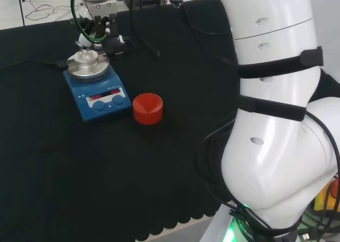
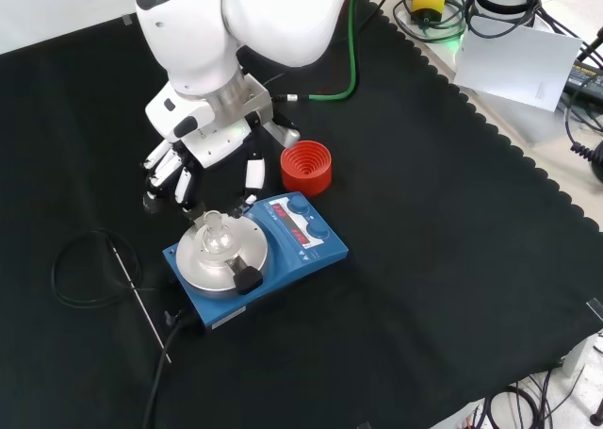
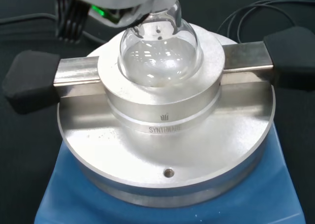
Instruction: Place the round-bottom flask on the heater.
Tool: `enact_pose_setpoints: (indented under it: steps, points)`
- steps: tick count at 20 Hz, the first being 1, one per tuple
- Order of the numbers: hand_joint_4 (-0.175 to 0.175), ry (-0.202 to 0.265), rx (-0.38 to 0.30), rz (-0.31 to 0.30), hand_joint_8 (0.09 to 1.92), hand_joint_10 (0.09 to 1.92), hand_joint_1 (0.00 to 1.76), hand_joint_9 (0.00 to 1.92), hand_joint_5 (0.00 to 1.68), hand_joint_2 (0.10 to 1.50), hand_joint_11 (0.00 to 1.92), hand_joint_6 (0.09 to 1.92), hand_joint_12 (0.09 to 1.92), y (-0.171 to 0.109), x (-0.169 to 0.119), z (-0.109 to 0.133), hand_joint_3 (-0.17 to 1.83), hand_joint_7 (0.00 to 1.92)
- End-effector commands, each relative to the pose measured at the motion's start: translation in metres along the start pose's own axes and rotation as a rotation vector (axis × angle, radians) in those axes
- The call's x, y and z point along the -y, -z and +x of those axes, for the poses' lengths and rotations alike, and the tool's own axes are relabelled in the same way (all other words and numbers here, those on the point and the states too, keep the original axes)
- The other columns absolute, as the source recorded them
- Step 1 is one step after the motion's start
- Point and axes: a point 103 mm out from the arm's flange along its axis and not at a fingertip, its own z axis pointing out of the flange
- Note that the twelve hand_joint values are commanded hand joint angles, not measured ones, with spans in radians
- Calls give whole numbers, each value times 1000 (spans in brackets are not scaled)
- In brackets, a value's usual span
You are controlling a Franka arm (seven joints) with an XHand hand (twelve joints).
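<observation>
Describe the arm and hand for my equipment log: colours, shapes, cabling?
The arm is glossy white with rounded, bulbous links and black straps binding a black cable along it. A green cable runs down towards the wrist. The hand has a white body, and its fingers are black and white segments.

The heater (image 2: 283, 250) was blue, topped with a silver metal block (image 2: 219, 257) with black handles. The round-bottom flask (image 3: 160, 49) was clear glass. A red ribbed ring (image 1: 147, 108) stood on the black cloth (image 2: 452, 259). The hand (image 2: 179, 170) was black and white.
</observation>
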Motion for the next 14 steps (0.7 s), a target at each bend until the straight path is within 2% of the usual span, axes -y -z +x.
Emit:
enact_pose_setpoints:
  steps: [1, 4, 6, 14]
  points:
    - [-66, -13, -7, -28, 659, 668, 926, 428, 736, 620, 225, 806, 1363, 4, 7, -5, 649, 135]
    - [-63, -20, -5, -28, 652, 676, 890, 395, 491, 601, 210, 700, 1369, 14, 14, -7, 623, 92]
    - [-60, -24, 3, -29, 658, 697, 864, 372, 409, 601, 195, 573, 1376, 22, 22, -9, 593, 66]
    - [-58, -43, 13, -37, 659, 712, 836, 352, 395, 613, 180, 421, 1381, 43, 73, -12, 557, 46]
